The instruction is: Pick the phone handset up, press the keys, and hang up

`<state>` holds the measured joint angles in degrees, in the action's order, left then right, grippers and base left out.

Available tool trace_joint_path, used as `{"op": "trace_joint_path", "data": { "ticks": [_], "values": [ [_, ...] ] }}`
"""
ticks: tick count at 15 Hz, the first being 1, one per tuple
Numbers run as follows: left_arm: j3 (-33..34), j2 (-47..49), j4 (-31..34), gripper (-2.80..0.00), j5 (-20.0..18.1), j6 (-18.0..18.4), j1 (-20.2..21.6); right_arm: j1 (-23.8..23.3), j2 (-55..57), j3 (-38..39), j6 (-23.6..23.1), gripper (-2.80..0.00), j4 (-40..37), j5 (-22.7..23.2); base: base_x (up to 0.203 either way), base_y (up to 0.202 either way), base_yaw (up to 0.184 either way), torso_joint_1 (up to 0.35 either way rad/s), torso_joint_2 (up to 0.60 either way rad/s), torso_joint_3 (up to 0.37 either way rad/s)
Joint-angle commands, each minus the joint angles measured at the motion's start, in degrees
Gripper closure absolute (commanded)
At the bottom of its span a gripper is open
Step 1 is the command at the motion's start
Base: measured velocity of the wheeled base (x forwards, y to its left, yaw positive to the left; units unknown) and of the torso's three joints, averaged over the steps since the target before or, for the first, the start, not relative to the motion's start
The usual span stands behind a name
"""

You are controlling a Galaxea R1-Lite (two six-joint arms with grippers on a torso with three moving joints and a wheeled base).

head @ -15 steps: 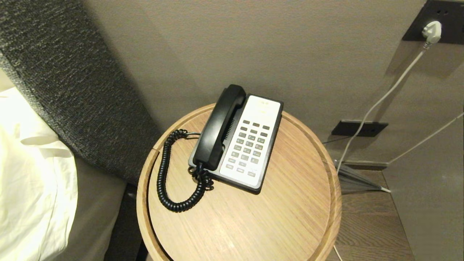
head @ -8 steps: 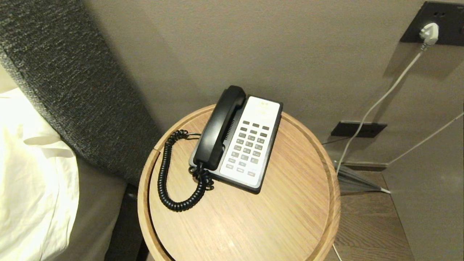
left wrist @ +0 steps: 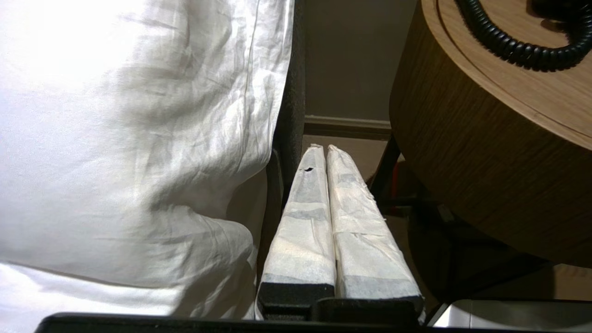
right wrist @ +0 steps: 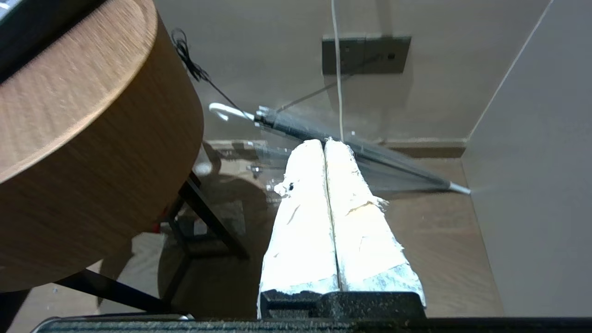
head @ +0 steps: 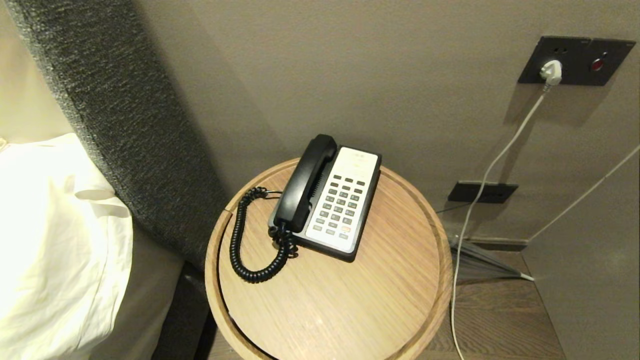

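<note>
The long, glossy black plastic phone handset [head: 306, 184] lies cradled on the left side of the black-and-white phone base [head: 367, 212], beside the grid of small grey keys [head: 340, 207], on the round pale-wood desk [head: 350, 305]. It looks light and rigid but slick; the slim middle, between the rounded ends, seems the safest hold, and the black coiled cord [head: 250, 250] looping left of the base will tug back. The left hand [left wrist: 321, 150] hangs pressed shut and empty beside the white bedding [left wrist: 138, 138], below the desk; the right hand [right wrist: 323, 143] likewise, closed on nothing, over the brown wooden floor [right wrist: 439, 240].
</note>
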<state>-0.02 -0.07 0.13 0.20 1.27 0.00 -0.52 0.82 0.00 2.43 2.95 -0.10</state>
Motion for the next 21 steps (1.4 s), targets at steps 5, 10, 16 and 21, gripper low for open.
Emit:
{"op": "trace_joint_path", "data": {
  "ticks": [5,10,16,21],
  "values": [
    [0.1,0.1,0.0,0.0,0.1,-0.1,0.0,0.0,0.2,1.0,0.0,0.0,0.0,0.0,0.0,0.0,0.0,0.003,0.0,0.204],
    [0.0,0.1,0.0,0.0,0.0,-0.1,0.0,0.0,0.2,1.0,0.0,0.0,0.0,0.0,0.0,0.0,0.0,0.001,0.0,0.199],
    [0.1,0.1,0.0,0.0,0.0,-0.3,0.0,0.0,0.2,1.0,0.0,0.0,0.0,0.0,0.0,0.0,0.0,0.003,0.0,0.202],
    [0.0,0.1,0.0,0.0,0.1,-1.4,0.0,0.0,0.2,1.0,0.0,0.0,0.0,0.0,0.0,0.0,0.0,0.002,0.0,0.205]
  ]
}}
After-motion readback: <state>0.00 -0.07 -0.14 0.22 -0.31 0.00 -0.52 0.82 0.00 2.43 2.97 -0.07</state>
